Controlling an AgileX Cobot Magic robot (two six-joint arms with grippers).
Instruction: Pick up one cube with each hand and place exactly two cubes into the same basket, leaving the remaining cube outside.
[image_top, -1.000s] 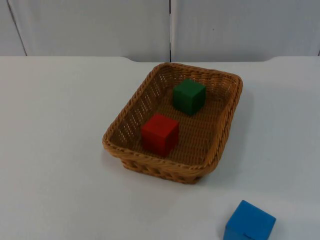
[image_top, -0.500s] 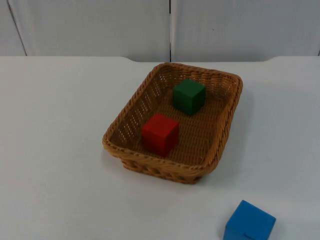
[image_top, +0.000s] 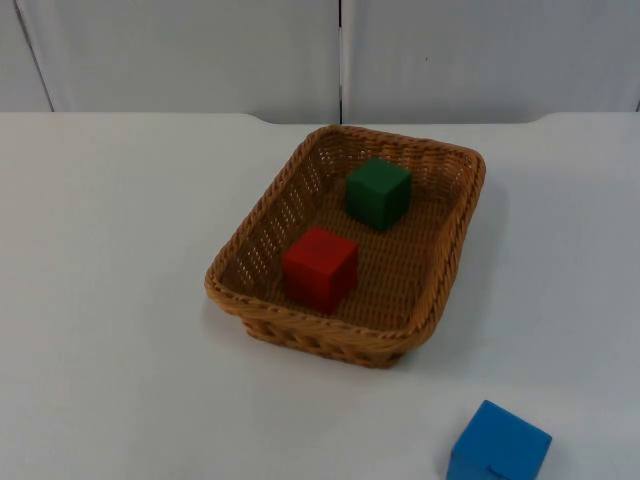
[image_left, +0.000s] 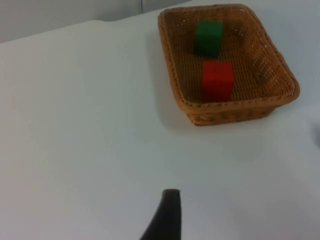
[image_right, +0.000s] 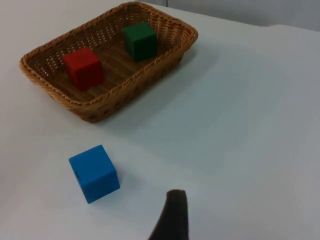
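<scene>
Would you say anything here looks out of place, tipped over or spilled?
Nothing stands out. The red cube and green cube sit flat inside the basket, apart from each other, and the blue cube rests on the table outside it.

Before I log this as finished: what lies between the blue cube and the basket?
Bare white table in the right wrist view; the blue cube sits apart from the basket holding the red cube and green cube.
</scene>
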